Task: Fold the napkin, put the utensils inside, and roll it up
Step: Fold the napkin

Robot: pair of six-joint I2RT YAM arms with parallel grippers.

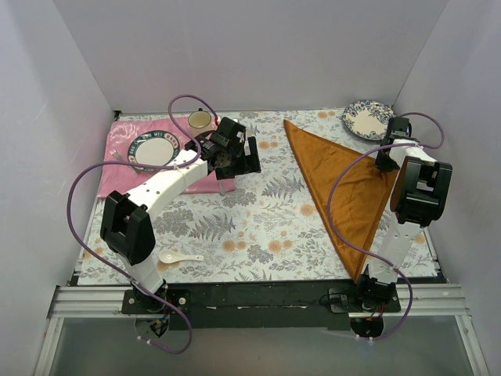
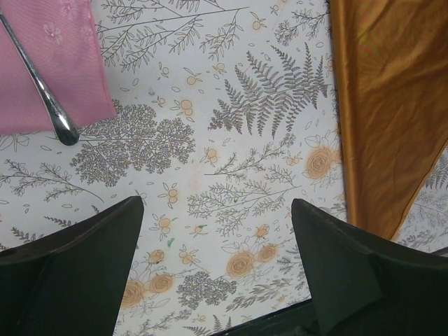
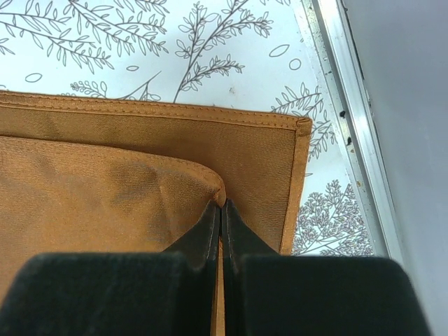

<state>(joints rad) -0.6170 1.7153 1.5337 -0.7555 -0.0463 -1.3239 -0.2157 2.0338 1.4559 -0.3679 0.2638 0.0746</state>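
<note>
White panel walls box in a table point(image 1: 266, 235) dressed in a pale cloth printed with ferns and orange blossoms. On its right half lies the napkin point(image 1: 313, 160), folded into a triangle whose long point reaches the near edge. The right arm point(image 1: 419, 188) rises from its base with the elbow high and the wrist bent down over the napkin's right corner, beside a metal rail point(image 3: 350, 105). The right fingers point(image 3: 210, 220) are pressed together, pinching the rounded corner of the upper layer just inside the stitched lower corner. The left arm point(image 1: 156, 188) reaches forward and rightward, wrist over the right edge of the pink placemat point(image 1: 125, 182). The left fingers point(image 2: 119, 224) are spread wide above bare cloth, gripping nothing. The white soup spoon point(image 1: 176, 256) lies by the left arm's base, well apart from the napkin. A blue-rimmed plate point(image 1: 135, 149) rests on the placemat, and so does a silver spoon point(image 2: 45, 98), its handle end past the mat's edge and its bowl cut off in the left wrist view. A cup point(image 1: 200, 119) stands behind. Another patterned plate point(image 1: 362, 117) sits far right, partly behind the right wrist; its pattern is floral.
</note>
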